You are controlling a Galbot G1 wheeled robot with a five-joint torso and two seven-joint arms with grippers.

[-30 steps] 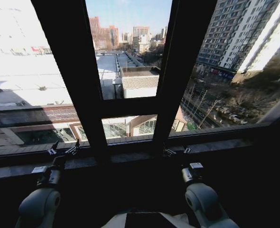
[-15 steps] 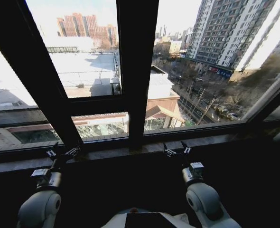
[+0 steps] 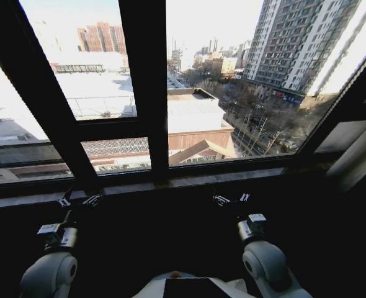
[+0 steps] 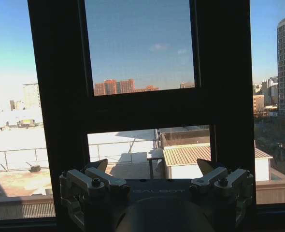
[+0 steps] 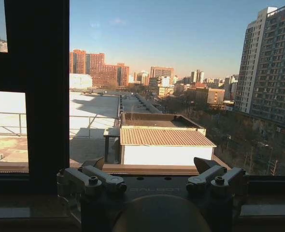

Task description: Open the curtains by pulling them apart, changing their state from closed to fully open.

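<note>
My head camera has swung since a moment ago: the dark window frame (image 3: 142, 93) now has its thick upright left of the middle of my head view, and more of the tall apartment block (image 3: 294, 43) on the right has come in. My arms sit at the same low spots as before, so it is the view that turned, not the things.

My left gripper (image 3: 79, 200) is held low in front of the sill (image 3: 189, 180), its fingers spread apart and holding nothing. In the left wrist view the same left gripper (image 4: 152, 170) faces the frame's crossbar with open sky and red-brick towers beyond. My right gripper (image 3: 231, 198) is at matching height on the other side, also spread wide and empty; in the right wrist view the right gripper (image 5: 149, 166) looks over a low building with a ribbed roof (image 5: 162, 137) (sunlit, well beyond the glass).

As for the curtains (image 3: 360, 158), a pale slanted strip at the far right edge of my head view may be one panel gathered to that side, though it is dim there and I cannot be sure of it. It lies well apart from both grippers. The glass ahead of me stands uncovered across the middle, city and rooftops plain through it.
</note>
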